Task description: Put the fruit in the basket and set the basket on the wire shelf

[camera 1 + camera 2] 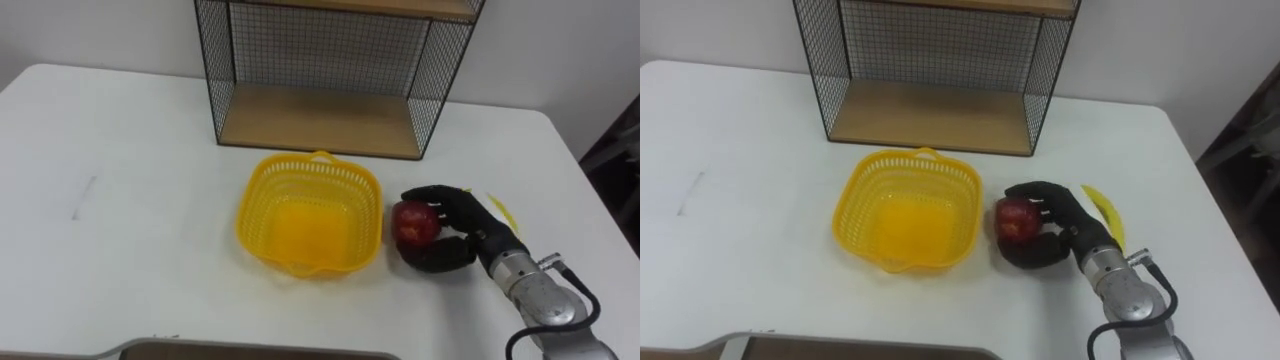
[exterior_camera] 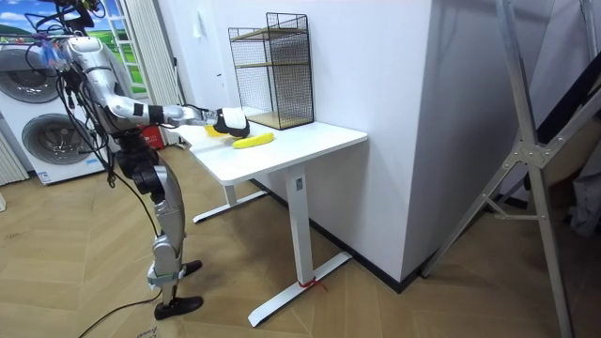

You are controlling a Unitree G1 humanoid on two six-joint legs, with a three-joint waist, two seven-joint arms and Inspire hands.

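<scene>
The apple is outside the basket, low over the desk and just beside the basket's right wall. I cannot tell whether it rests on the desktop or sits a touch clear of it. My right robot hand is still closing around it: the dark fingers curl over the top and the thumb wraps underneath, so only the left face of the fruit shows.

The yellow basket sits upright in the middle of the desk, and its latticed right wall stands between the apple and the inside. Behind the robot hand, partly hidden by the wrist, a banana lies flat on the desk near the right edge (I see little more than a yellow strip of it from the head).

Beyond the basket, and apart from it, the wire shelf stands at the far edge against the wall. Its lower wooden board is open toward me, with black mesh at the sides and back and a second board above. A faint grey mark shows on the desktop well to the left.

In the room view the robot stands on the wooden floor at the end of the desk, its right arm stretched out over it, with washing machines behind.
</scene>
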